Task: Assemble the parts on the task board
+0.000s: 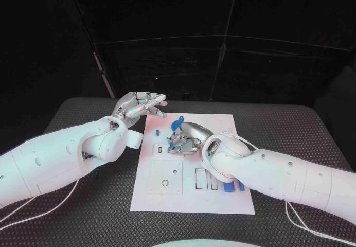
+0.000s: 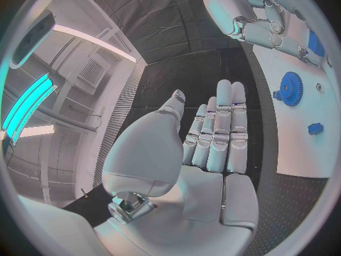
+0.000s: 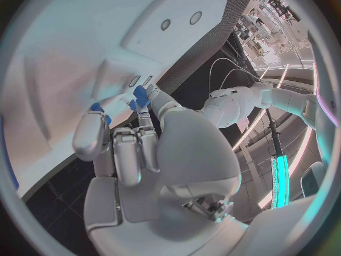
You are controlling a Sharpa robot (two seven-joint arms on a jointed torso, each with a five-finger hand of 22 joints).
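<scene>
White task board, right hand pinching blue part, left hand spread, holding nothing

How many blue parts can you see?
5: gear at the far end, small piece beside it, pinched piece in fingers of the right hand, two bars near the right forearm; others may be hidden.

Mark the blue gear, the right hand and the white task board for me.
round blue toothed gear [image 2: 291, 89], left wrist view, its face.
silver right hand [image 1: 185, 138], head view, its middle.
flat white task board [image 1: 223, 198], head view, bare near corner.
</scene>
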